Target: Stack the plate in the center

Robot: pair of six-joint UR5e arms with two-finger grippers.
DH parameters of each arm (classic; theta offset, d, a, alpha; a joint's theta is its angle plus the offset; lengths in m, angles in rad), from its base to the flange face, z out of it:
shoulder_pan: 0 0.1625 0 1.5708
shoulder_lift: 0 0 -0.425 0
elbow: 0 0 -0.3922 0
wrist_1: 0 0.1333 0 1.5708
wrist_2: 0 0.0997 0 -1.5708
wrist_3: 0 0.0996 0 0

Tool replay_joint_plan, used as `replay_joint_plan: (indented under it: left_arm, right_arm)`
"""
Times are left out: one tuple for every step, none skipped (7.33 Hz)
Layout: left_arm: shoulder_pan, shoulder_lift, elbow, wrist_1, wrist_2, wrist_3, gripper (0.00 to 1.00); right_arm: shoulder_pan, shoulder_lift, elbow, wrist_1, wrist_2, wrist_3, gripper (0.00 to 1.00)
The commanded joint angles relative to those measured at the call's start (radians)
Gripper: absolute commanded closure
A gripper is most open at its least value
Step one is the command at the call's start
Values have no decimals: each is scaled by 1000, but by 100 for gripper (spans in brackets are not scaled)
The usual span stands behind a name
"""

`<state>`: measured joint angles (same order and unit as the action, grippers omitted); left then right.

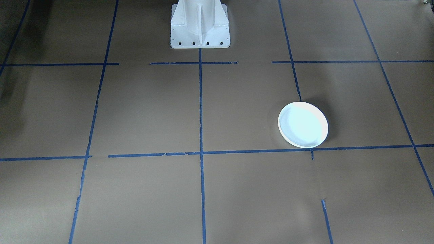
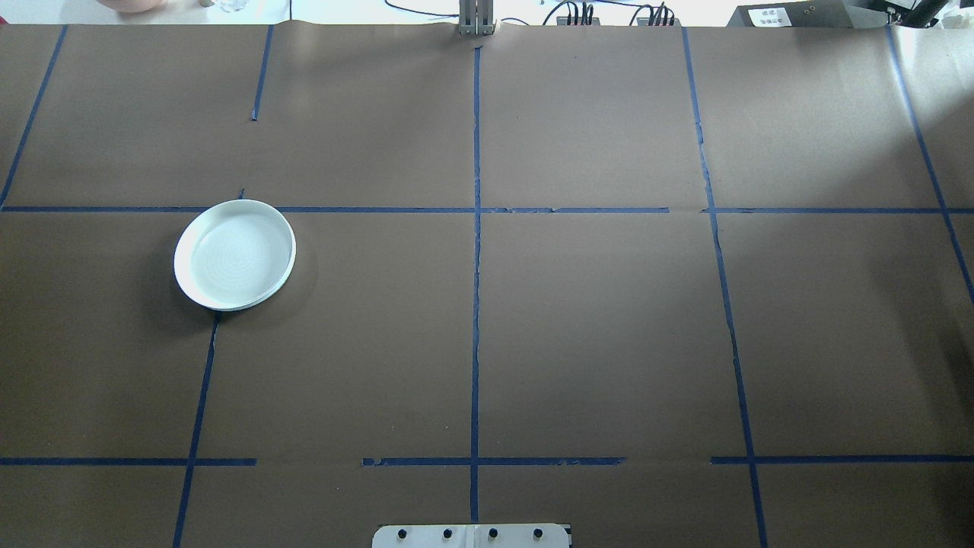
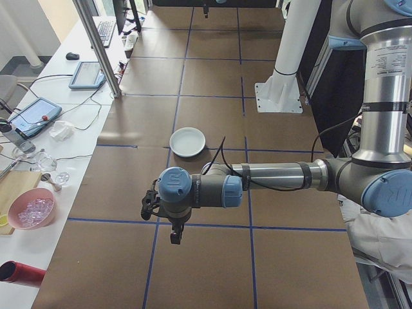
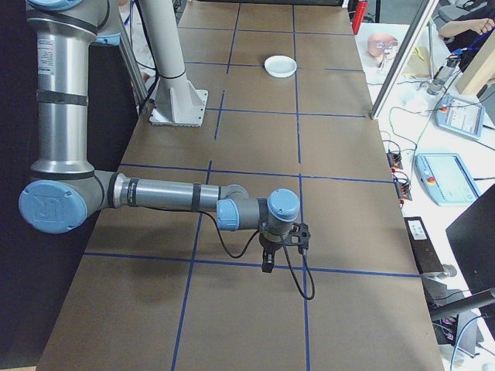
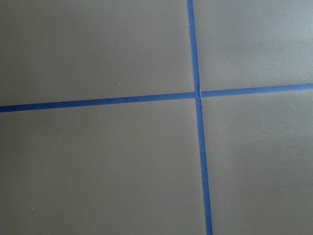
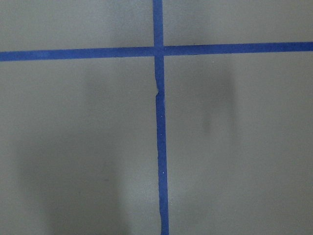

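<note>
Looking at the scene: you have both arms held out level over the brown tabletop (image 2: 593, 327), neither near the plate.
Plate: you will find one white plate (image 2: 234, 255) lying flat, at about 9 o'clock from the central tape crossing in the overhead view, well apart from that crossing. Its far rim touches the cross-table blue tape line (image 2: 380, 210), and it covers a lengthwise line too.
Plate in other views: it sits right of centre in the front-facing view (image 1: 302, 124), and beyond each arm in the side views (image 3: 187, 141) (image 4: 280, 66).
Left arm: your near arm in the left side view stands with its upper link upright, and the forearm (image 3: 277, 175) reaches out level over the tabletop to a blue-capped wrist.
Left gripper: the left gripper (image 3: 175, 237) hangs straight down under that wrist, clear of the surface; you cannot tell from this view alone whether it is parted or closed.
Right arm: the right side view shows you the same pose, column upright, forearm (image 4: 166, 194) level, wrist turned down.
Right gripper: the right gripper (image 4: 267, 267) points down above a tape line; again you cannot tell its state.
Wrist cameras: each shows you only bare paper and a tape crossing (image 5: 197, 94) (image 6: 157, 49).
Robot base: the white pedestal (image 1: 200, 25) stands at 12 o'clock in the front-facing view.
</note>
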<state>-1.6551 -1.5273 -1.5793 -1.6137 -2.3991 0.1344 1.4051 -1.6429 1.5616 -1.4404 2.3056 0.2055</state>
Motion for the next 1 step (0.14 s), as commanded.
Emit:
replay_joint_plan:
  left_arm:
    - [1,-2,4,0,2,1,0]
  right_arm:
    - [0,0,0,0,0,0,0]
